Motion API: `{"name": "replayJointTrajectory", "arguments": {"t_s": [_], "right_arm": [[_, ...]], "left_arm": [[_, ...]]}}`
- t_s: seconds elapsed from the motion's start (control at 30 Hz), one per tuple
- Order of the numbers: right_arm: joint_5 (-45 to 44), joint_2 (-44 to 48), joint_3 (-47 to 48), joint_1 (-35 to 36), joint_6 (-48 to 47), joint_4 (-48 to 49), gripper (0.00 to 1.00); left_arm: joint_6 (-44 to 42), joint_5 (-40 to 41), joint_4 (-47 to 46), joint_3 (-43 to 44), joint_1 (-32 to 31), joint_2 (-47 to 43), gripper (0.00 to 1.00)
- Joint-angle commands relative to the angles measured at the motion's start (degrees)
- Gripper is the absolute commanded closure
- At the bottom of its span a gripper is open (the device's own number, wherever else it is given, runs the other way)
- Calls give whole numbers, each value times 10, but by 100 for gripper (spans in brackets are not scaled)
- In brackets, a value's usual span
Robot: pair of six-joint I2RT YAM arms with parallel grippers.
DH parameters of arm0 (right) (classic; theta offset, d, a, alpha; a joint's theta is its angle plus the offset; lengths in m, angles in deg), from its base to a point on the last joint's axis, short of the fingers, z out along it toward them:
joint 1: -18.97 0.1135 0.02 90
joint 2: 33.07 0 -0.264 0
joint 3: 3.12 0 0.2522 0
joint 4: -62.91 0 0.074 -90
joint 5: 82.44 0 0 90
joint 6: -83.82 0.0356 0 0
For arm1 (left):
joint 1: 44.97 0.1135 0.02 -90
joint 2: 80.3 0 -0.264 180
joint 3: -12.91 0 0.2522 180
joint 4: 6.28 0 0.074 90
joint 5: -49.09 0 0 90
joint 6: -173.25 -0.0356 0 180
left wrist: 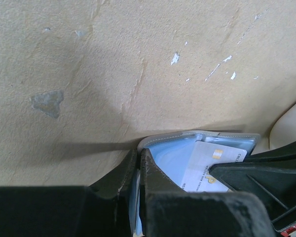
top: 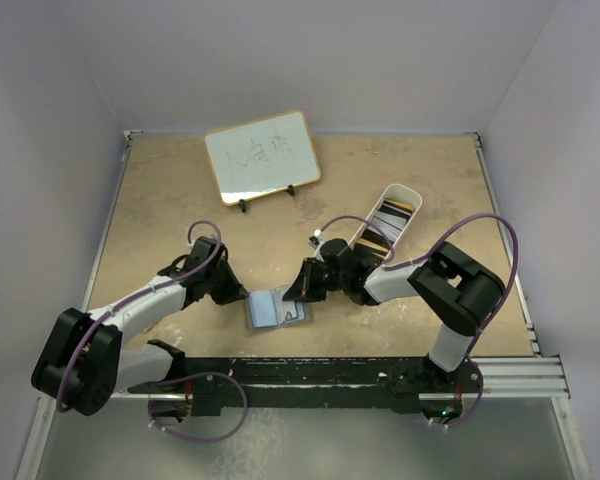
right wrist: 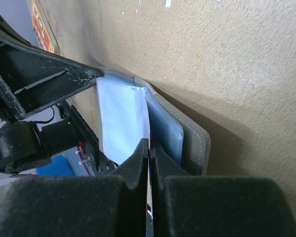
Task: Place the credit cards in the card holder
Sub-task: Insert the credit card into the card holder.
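While the left gripper (left wrist: 139, 160) is pinching its jaws shut on a blue leaf of the card holder (top: 277, 310), open on the tabletop (top: 160, 200), the right gripper (right wrist: 149, 148) is clamping its jaws on a white credit card (left wrist: 207, 163) inside it. Its print and the handwriting on the whiteboard (top: 262, 155) are showing too small to read.

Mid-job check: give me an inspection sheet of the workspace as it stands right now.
Surface: tan scuffed tabletop, with chipped spots.
Job's things: dark grey fold-over card holder lies open, light blue inside showing. A white-grey credit card rests against that inside, seemingly part-way in. More cards sit in the long white rounded tray.
Clutter: orange-framed whiteboard propped at the far side.
Grippers: left gripper fingers shut on the holder's blue flap. Right gripper fingers shut on the thin card's edge.
Cables: purple cables loop along both arms, clear of the holder.
Surroundings: pale walls; metal rails and a black beam edge the table.
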Motion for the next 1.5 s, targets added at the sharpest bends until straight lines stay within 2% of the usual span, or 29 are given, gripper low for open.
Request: {"name": "replayJointTrajectory", "arguments": {"t_s": [0.0,0.57,1.23,1.47], "right_arm": [[5,7,-11,3,13,35,100],[-13,-22,11,6,9,33,100],[-66,-14,26,42,20,2,100],[-84,16,17,42,5,-53,100]], "left_arm": [[-1,-4,-31,-8,-2,9,100],[12,-13,-42,-26,-3,7,100],[26,-22,-58,-49,-2,-3,100],[20,-22,-55,-51,-2,0,100]]}}
